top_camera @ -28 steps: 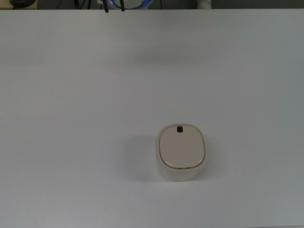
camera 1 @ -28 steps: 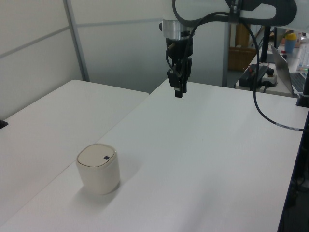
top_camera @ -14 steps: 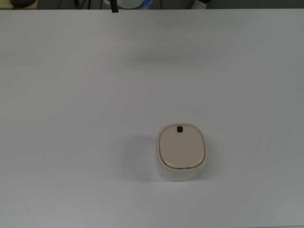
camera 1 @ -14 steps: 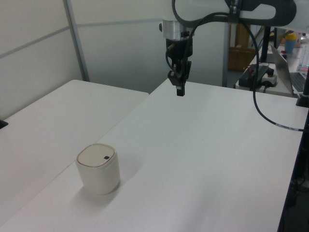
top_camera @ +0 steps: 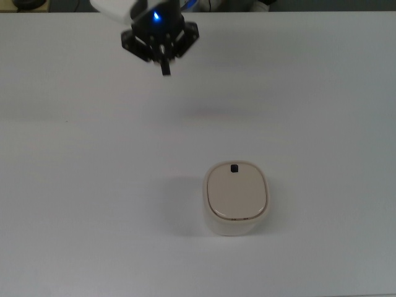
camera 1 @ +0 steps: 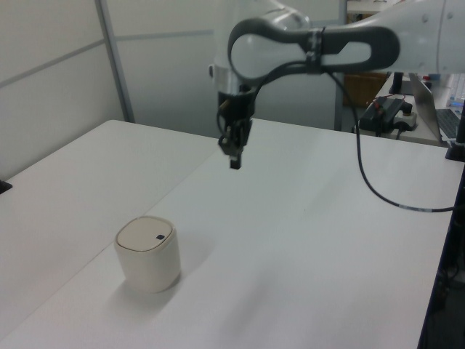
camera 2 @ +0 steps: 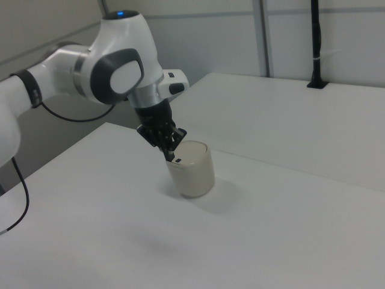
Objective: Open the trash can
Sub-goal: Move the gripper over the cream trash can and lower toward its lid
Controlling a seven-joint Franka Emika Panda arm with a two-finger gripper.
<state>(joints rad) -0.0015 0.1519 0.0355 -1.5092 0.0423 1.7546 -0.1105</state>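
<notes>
The trash can (top_camera: 236, 197) is a small cream-beige bin standing on the white table, lid flat and closed, with a black button (top_camera: 234, 167) at the lid's far edge. It also shows in the left view (camera 1: 147, 253) and the right view (camera 2: 191, 168). My gripper (top_camera: 165, 68) hangs in the air, fingers pointing down and pressed together, holding nothing. In the top view it is well up and to the left of the can. In the left view the gripper (camera 1: 235, 161) sits high above the table, beyond the can. In the right view the gripper (camera 2: 170, 155) overlaps the can's edge.
Two white tables meet at a seam (camera 1: 182, 182). A black cable (camera 1: 378, 196) trails from the arm to the left view's right side, where a laptop (camera 1: 436, 102) and clutter stand. A black post (camera 2: 316, 42) rises at the far table edge in the right view.
The arm has swung from the table's far edge toward the can, its gripper coming into the top view and lower in the left view. The can has not moved.
</notes>
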